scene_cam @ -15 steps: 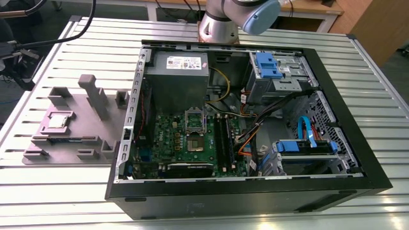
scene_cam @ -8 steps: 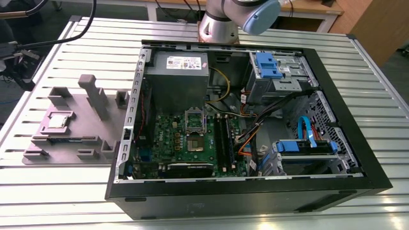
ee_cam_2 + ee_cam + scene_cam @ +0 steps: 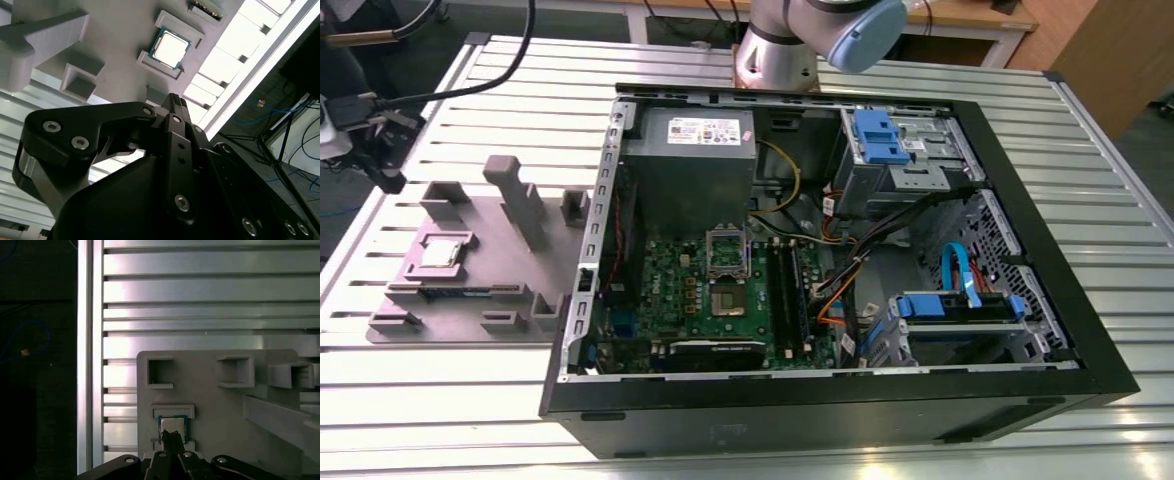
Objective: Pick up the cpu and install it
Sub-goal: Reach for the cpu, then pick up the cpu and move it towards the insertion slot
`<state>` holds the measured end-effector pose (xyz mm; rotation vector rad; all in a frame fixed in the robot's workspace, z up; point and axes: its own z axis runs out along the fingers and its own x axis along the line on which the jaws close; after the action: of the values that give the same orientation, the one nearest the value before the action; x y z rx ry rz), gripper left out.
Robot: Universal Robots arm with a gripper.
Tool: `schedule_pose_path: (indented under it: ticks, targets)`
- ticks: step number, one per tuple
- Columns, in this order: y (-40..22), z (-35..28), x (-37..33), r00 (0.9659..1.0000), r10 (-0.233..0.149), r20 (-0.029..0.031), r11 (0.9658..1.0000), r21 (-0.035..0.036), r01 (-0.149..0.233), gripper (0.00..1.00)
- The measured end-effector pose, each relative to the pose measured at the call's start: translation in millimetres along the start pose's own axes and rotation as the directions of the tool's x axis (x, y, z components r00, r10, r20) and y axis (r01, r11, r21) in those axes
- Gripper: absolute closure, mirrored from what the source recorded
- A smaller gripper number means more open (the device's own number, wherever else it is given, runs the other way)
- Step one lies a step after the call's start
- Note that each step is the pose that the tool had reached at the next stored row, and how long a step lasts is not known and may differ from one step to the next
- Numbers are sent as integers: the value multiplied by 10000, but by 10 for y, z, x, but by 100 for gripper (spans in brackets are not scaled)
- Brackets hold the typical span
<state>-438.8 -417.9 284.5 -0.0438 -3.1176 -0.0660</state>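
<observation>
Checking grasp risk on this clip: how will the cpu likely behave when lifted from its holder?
The cpu looks thin, flat and metal-topped: probably stiff and light. Its smooth top may be slippery. It lies flat in a recess of the grey holder, so rolling or tipping seems unlikely.

Even light fills the exterior view. In the second wrist view glare whitens the table (image 3: 235, 55); the gripper (image 3: 175, 102) seems backlit, dark.
</observation>
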Motion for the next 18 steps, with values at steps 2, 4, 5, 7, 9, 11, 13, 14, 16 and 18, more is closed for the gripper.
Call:
schedule_pose_path:
  ticks: [2, 4, 5, 7, 9, 11, 13, 14, 16, 18]
  targets:
    - [-12, 28, -9, 10000, -18, -4, 10000, 1, 18, 89]
    - [-25, 63, -18, 10000, -37, -8, 10000, 1, 37, 89]
    - [-30, 81, -23, 10000, -47, -13, 10000, 2, 47, 89]
    - [-35, 110, -30, 10000, -52, -22, 10000, 3, 52, 89]
    - [-35, 111, -30, 10000, -52, -25, 10000, 4, 52, 89]
    - [-36, 115, -30, 10000, -52, -23, 10000, 2, 52, 89]
    - [-36, 115, -30, 10000, -52, -24, 10000, 3, 52, 89]
    - [-36, 115, -30, 10000, -52, -24, 10000, 3, 52, 89]
    - [-36, 115, -30, 10000, -52, -24, 10000, 3, 52, 89]
    - [-36, 116, -30, 10000, -52, -23, 10000, 3, 52, 89]
